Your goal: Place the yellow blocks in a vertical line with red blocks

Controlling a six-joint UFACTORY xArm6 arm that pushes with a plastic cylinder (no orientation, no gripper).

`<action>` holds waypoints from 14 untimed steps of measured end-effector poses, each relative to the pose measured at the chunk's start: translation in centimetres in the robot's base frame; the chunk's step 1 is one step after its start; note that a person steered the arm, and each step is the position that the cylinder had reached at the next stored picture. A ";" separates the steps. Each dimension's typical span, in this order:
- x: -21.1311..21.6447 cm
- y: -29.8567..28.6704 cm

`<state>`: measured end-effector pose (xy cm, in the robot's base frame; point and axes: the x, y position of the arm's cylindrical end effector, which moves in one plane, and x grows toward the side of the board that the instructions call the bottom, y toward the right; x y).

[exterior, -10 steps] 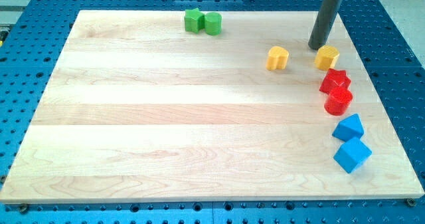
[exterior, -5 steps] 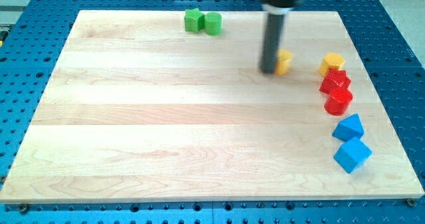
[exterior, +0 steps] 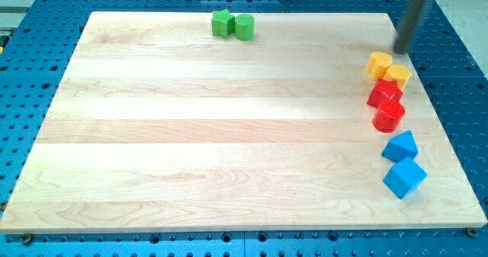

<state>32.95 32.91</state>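
Two yellow blocks touch each other near the board's right edge, one point(exterior: 379, 63) up and left of the other point(exterior: 397, 75). Directly below them stand a red star-like block point(exterior: 385, 94) and a red cylinder point(exterior: 389, 117), so the yellow and red blocks form a rough column. The lower yellow block touches the upper red one. My tip point(exterior: 400, 51) is just above and to the right of the yellow blocks, close to the board's right edge, and is not touching them.
Two blue blocks point(exterior: 400, 146) point(exterior: 404, 178) continue the column below the red ones. Two green blocks point(exterior: 222, 22) point(exterior: 244, 27) sit together at the board's top edge. The wooden board point(exterior: 191, 135) lies on a blue perforated table.
The left yellow block was pushed right across the board until it met the other yellow block, which shifted slightly right and down. My tip moved from that block's left side to the upper right.
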 end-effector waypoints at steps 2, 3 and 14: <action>5.3 -4.6; 6.3 -4.6; 6.8 -8.0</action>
<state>39.72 24.90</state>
